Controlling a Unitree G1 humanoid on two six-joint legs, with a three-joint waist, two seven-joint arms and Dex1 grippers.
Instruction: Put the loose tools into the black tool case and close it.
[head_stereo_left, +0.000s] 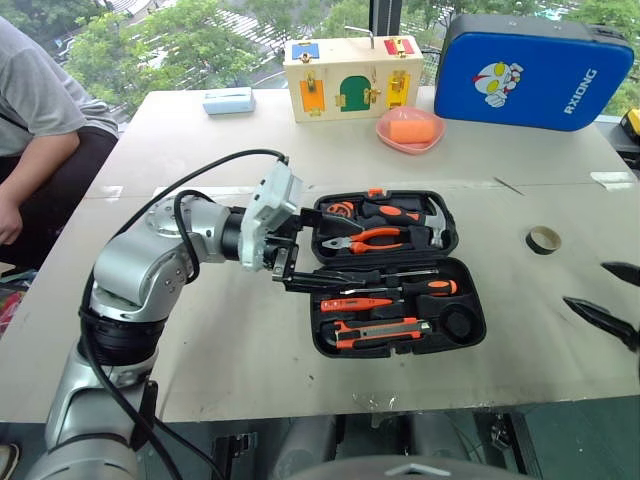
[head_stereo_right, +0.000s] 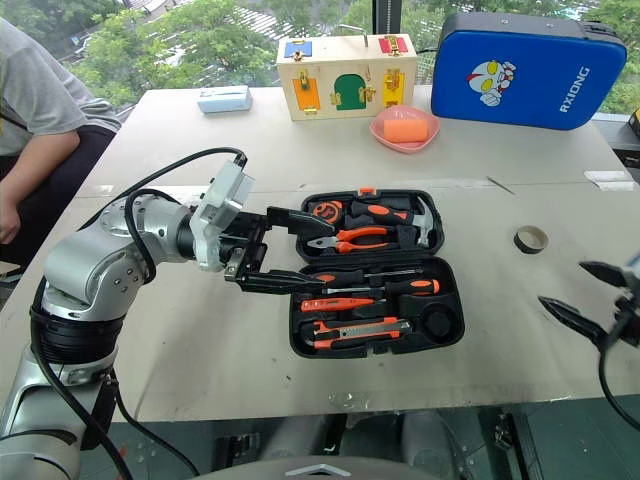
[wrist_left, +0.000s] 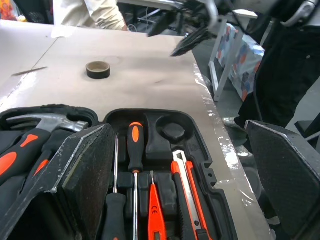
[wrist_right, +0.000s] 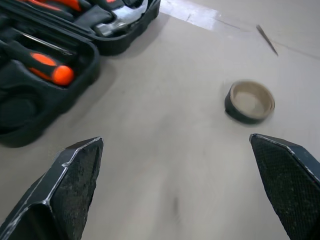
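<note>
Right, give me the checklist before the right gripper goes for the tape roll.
1. Tape roll free on the table, apart from the case: ok.
2. Right gripper open, nothing in it: ok.
3. Right gripper lined up on the roll: not ok, roll sits off to one side in the wrist view.
4. Round recess for the roll free: ok.
5. Left gripper clear of the case: not ok, open at its left edge.
6. Screwdrivers and knife seated: ok.
</note>
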